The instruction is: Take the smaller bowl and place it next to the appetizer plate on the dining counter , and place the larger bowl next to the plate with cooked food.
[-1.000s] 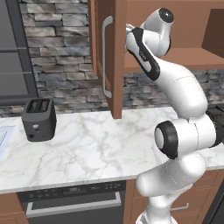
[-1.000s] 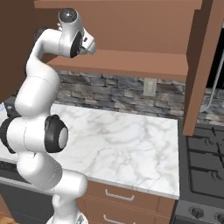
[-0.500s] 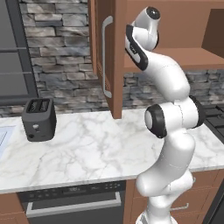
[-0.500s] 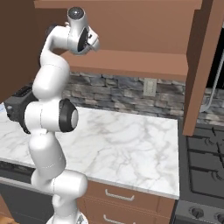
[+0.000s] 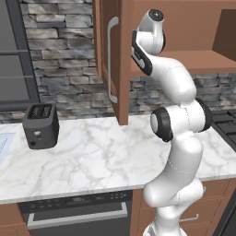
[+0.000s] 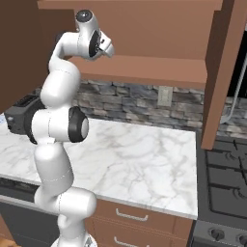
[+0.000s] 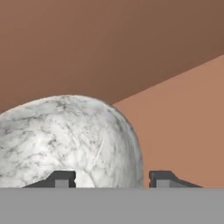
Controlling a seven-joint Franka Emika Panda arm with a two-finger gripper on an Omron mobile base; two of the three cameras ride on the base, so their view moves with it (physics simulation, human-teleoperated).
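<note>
The arm has swung up from a lower, more bent pose and the tool (image 7: pixel 109 179) now reaches into the open wall cabinet (image 5: pixel 184 60) at the upper right of the left base view. In the hand view the small bowl (image 7: pixel 65 140) sits at lower left, whitish with grey marbling, resting on the cabinet shelf (image 7: pixel 183 131). One fingertip (image 7: pixel 63 178) lies in front of the bowl's body and the other stands just off its right edge, so the bowl's rim looks to be between them. The jaws have drawn in from their widest but are partly open; whether they already press on the bowl cannot be told.

This suggests the grasp on the first bowl is being made. The table (image 5: pixel 92 156) below carries a toaster (image 5: pixel 41 125) at the left of the left base view. Carrying to the dining counter is not yet begun.
</note>
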